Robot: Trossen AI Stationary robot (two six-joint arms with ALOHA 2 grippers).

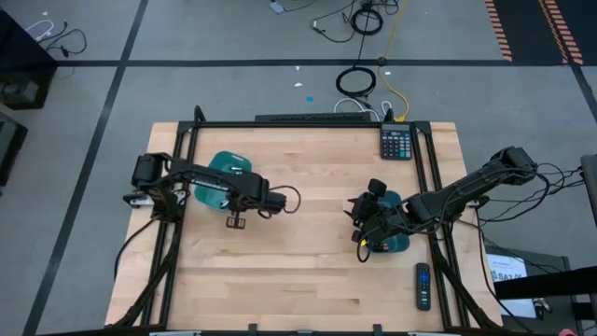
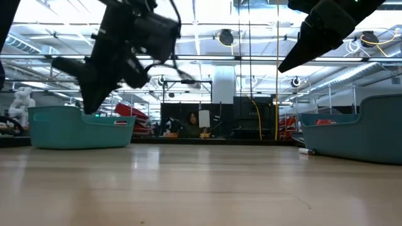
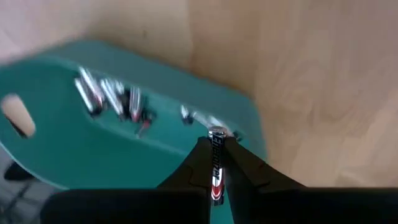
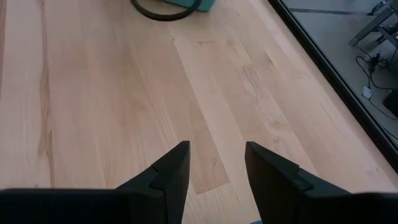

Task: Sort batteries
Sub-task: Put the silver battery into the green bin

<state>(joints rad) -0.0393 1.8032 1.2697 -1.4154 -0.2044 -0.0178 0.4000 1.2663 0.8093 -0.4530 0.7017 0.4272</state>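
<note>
a: starting at the left side of the bench — where's the left gripper?

b: over the left teal tray, near the bench's left edge. its fingers are clamped on a battery, a dark cell with a silvery cap that stands up between the fingertips.

a: and the other batteries?

b: a cluster of silvery cells lies inside that tray, beyond the held one and apart from the fingers. a few more sit near the tray's far rim, too blurred to count.

a: moving right?

b: the right gripper hangs above bare wood just beside the right teal tray, fingers spread apart, nothing between them — a calculator sits at the far right corner, a remote near the near right corner.
</note>
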